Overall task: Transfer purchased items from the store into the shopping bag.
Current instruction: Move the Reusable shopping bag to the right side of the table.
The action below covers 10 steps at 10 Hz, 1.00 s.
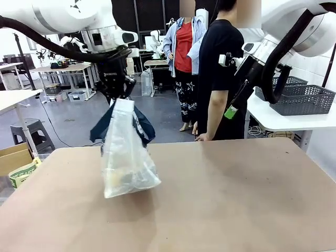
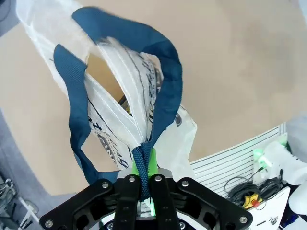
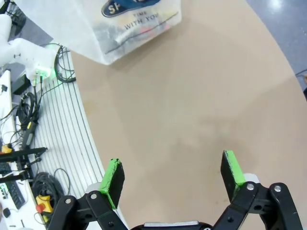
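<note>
That shopping bag (image 1: pixel 126 152) dangling over the table (image 1: pixel 220 194) looks floppy and light, so its navy strap (image 2: pixel 144 165), already pinched by the left gripper (image 2: pixel 144 184), seems the right hold, while the right gripper (image 3: pixel 172 175) sits wide open, empty.

A tall, translucent white plastic shopping bag (image 1: pixel 126 157) is hanging by its navy blue strap handles (image 2: pixel 163 91) above the left part of the tan table, its bottom corner touching or nearly touching the surface. The bag is tilting slightly, its top pinched together and its sides creasing. Dark printed lettering is running along its side. Small purchased items (image 1: pixel 123 178) are lying bunched in the bottom, showing through the plastic as blurred yellowish, red and dark shapes.
</note>
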### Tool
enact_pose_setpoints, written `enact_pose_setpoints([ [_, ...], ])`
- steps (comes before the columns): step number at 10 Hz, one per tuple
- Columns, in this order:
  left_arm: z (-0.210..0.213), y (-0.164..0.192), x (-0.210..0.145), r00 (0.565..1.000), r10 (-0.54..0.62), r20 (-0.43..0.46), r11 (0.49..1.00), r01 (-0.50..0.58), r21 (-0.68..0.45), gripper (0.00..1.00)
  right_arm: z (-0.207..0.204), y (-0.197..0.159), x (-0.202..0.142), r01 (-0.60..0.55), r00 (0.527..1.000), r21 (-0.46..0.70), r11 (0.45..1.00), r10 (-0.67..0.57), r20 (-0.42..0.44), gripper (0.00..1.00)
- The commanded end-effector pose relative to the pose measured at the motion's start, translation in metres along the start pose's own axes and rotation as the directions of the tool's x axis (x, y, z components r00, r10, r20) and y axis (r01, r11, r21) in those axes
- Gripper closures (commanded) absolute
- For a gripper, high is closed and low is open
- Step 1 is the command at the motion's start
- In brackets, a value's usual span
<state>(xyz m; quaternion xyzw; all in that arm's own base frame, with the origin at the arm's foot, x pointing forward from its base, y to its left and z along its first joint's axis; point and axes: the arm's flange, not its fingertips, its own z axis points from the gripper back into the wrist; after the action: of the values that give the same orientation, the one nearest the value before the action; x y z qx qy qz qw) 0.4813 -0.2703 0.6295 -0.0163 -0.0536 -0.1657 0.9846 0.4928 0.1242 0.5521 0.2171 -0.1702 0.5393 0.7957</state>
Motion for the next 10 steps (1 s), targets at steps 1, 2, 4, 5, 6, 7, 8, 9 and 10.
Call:
enact_pose_setpoints([
  [1, 0.017, 0.024, -0.002, 0.999, -0.027, -0.02, 0.999, 0.028, 0.043, 1.0, -0.001, 0.001, 0.0, 0.02, 1.0, 0.017, 1.0, -0.02, 0.014, 0.0],
  [2, 0.023, 0.038, -0.009, 0.999, -0.036, -0.033, 0.997, 0.038, 0.073, 1.0, -0.001, 0.001, 0.0, 0.02, 1.0, 0.017, 1.0, -0.02, 0.014, 0.0],
  [4, 0.034, 0.064, -0.02, 0.998, -0.059, -0.017, 0.995, 0.06, 0.075, 1.0, -0.001, 0.001, 0.0, 0.02, 1.0, 0.017, 1.0, -0.02, 0.014, 0.0],
  [5, 0.043, 0.077, -0.027, 0.996, -0.084, -0.042, 0.993, 0.087, 0.083, 1.0, -0.001, 0.001, 0.0, 0.02, 1.0, 0.017, 1.0, -0.02, 0.014, 0.0],
  [6, 0.049, 0.087, -0.028, 0.991, -0.121, -0.055, 0.989, 0.125, 0.083, 1.0, -0.001, 0.001, 0.0, 0.02, 1.0, 0.017, 1.0, -0.02, 0.014, 0.0],
  [7, 0.054, 0.099, -0.031, 0.989, -0.141, -0.055, 0.985, 0.146, 0.097, 1.0, -0.001, 0.001, 0.0, 0.02, 1.0, 0.017, 1.0, -0.02, 0.014, 0.0],
  [8, 0.057, 0.111, -0.036, 0.981, -0.181, -0.065, 0.973, 0.188, 0.135, 1.0, -0.001, 0.001, 0.0, 0.02, 1.0, 0.017, 1.0, -0.02, 0.014, 0.0],
  [9, 0.056, 0.126, -0.041, 0.972, -0.212, -0.103, 0.966, 0.224, 0.128, 1.0, -0.001, 0.001, 0.0, 0.02, 1.0, 0.017, 1.0, -0.02, 0.014, 0.0],
  [10, 0.056, 0.135, -0.046, 0.968, -0.219, -0.124, 0.963, 0.235, 0.134, 1.0, -0.001, 0.001, 0.0, 0.02, 1.0, 0.017, 1.0, -0.02, 0.014, 0.0],
])
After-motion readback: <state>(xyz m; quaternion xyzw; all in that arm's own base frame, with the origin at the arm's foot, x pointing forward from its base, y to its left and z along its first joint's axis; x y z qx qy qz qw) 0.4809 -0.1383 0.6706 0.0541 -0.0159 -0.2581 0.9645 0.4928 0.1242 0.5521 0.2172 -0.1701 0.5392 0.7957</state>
